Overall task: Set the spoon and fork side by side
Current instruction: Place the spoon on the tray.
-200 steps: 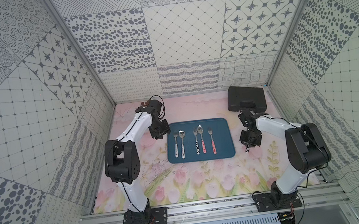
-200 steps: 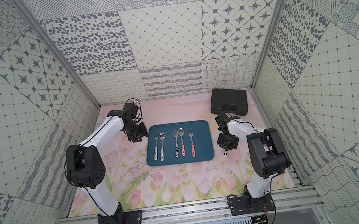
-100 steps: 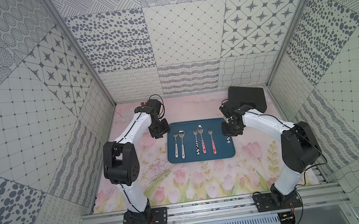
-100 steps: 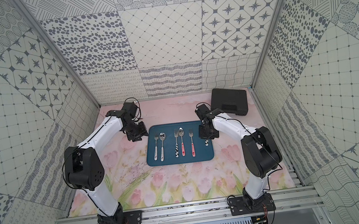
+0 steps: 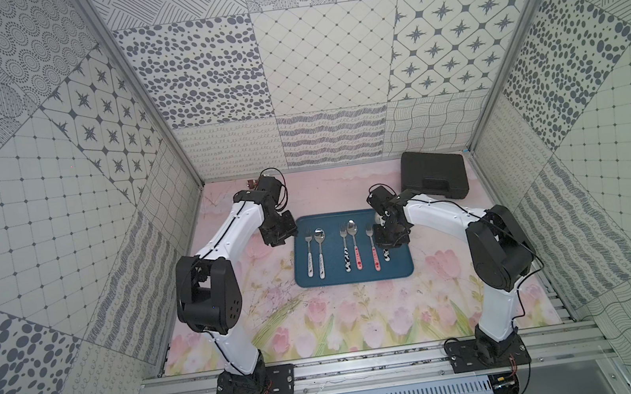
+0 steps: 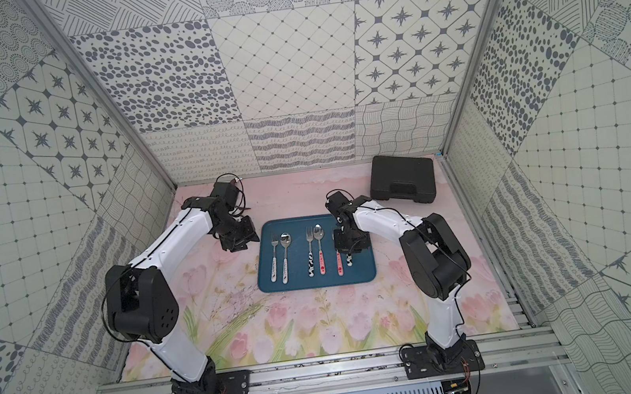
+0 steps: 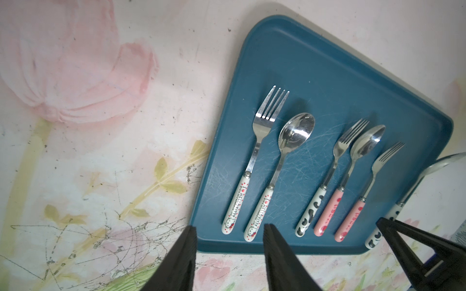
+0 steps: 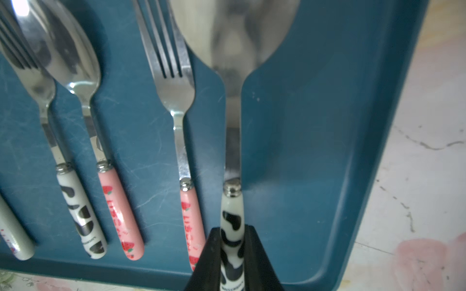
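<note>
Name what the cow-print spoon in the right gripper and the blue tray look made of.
cow-print spoon: bowl and neck look like polished steel, with mirror-like reflections; the handle seems to be glazed ceramic or glossy plastic, judging by its shiny highlights.
blue tray: probably matte plastic, marked with fine pale scratches.

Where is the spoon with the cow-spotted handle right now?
In the right wrist view, the cow-spotted spoon is pinched by its handle in the right claw, over the right side of the blue tray, just beside the pink-handled fork.
</note>
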